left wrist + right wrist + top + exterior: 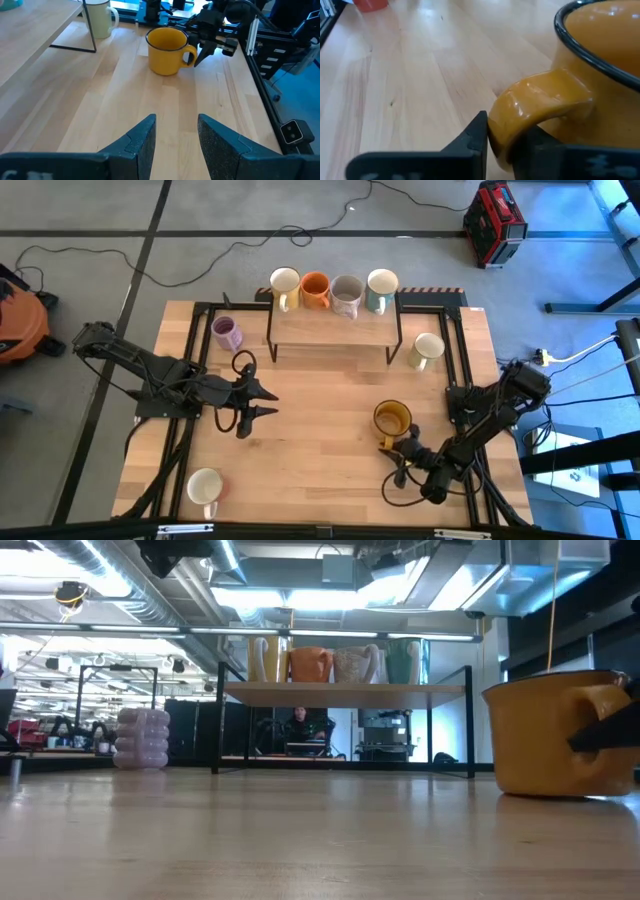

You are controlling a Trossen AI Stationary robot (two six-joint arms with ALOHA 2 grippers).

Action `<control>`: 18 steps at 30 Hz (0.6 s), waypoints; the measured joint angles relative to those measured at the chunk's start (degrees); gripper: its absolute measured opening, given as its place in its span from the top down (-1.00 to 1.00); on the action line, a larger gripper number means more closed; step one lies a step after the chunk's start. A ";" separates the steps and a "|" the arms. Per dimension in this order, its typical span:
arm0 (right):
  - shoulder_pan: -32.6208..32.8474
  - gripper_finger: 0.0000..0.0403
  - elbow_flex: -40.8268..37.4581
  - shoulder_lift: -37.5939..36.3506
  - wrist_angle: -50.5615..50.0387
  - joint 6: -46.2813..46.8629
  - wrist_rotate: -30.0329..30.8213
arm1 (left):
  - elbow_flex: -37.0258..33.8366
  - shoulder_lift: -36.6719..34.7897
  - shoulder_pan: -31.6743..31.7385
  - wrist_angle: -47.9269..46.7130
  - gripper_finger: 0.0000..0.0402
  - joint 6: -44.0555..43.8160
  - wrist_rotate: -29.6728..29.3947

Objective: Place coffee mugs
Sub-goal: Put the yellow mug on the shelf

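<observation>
Nearest to us on the table (330,480), a cream-white mug (204,486) stands alone by the front edge, untouched. A little further in, the right gripper (399,448) has its two fingers pinched on the handle of the amber-yellow mug (392,418), one finger either side of the loop (the right wrist view shows this plainly), and the mug sits upright on the wood. The left gripper (262,402) hovers near the table's middle with its fingers spread and nothing between them, well apart from any mug.

Further back, a second cream-white mug (427,349) stands just beside the shelf's right leg, and the lilac mug (227,333) stands beside its left leg, both on the table. Farthest off, the raised shelf (335,330) carries four mugs in a row: a third cream-white mug (284,286), the orange mug (315,288), the grey-beige mug (346,294) and the pale mint-blue mug (381,288).

We count eight mugs in all: three cream-white and one of each other colour. We judge the job half done, with four shelved and four left, the amber-yellow one in hand.
</observation>
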 joint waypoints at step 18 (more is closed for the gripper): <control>-0.36 0.90 4.22 -7.83 -0.72 -14.81 -2.78 | 0.00 -0.02 0.00 0.00 0.30 0.00 -0.02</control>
